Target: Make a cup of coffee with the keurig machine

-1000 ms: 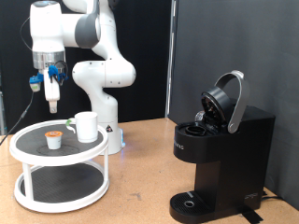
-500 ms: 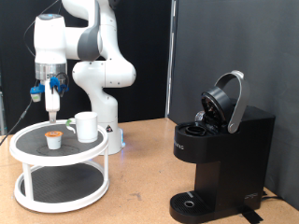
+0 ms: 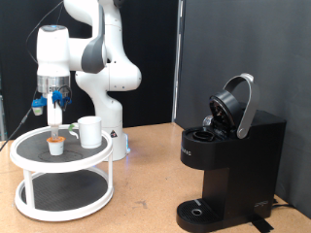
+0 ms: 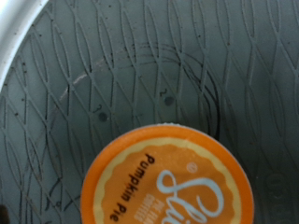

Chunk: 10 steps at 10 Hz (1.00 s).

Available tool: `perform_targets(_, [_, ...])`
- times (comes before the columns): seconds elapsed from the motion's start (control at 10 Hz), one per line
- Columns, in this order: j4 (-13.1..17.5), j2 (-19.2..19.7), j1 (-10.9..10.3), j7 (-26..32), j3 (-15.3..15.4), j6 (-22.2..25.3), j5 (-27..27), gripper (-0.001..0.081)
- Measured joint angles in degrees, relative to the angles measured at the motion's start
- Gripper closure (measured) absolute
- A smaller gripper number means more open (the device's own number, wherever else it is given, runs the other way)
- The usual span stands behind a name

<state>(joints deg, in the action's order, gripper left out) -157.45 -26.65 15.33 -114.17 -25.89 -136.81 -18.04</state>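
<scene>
The white cup (image 3: 89, 131) stands on the top shelf of a white two-tier round stand (image 3: 29, 155) at the exterior view's left. A small white pod with an orange top (image 3: 57, 145) sits on the same shelf, left of the cup. My gripper (image 3: 55, 120) hangs straight above the pod, a little above it, holding nothing. The wrist view shows the pod's orange lid (image 4: 168, 182) on the dark shelf mat, with no fingers in view. The black keurig machine (image 3: 228, 160) stands at the right with its lid raised.
The robot's white base (image 3: 109, 107) stands behind the stand. The stand's lower shelf (image 3: 63, 194) shows nothing on it. Brown tabletop lies between the stand and the machine. A black curtain forms the backdrop.
The gripper has come down, ending closer above the pod. The cup, pod and machine have not moved.
</scene>
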Motion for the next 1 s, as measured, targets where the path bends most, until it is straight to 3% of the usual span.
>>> perform_targets(1.0, [-0.3, 6.2, 0.1, -0.1, 0.0, -6.8, 0.3, 0.0072])
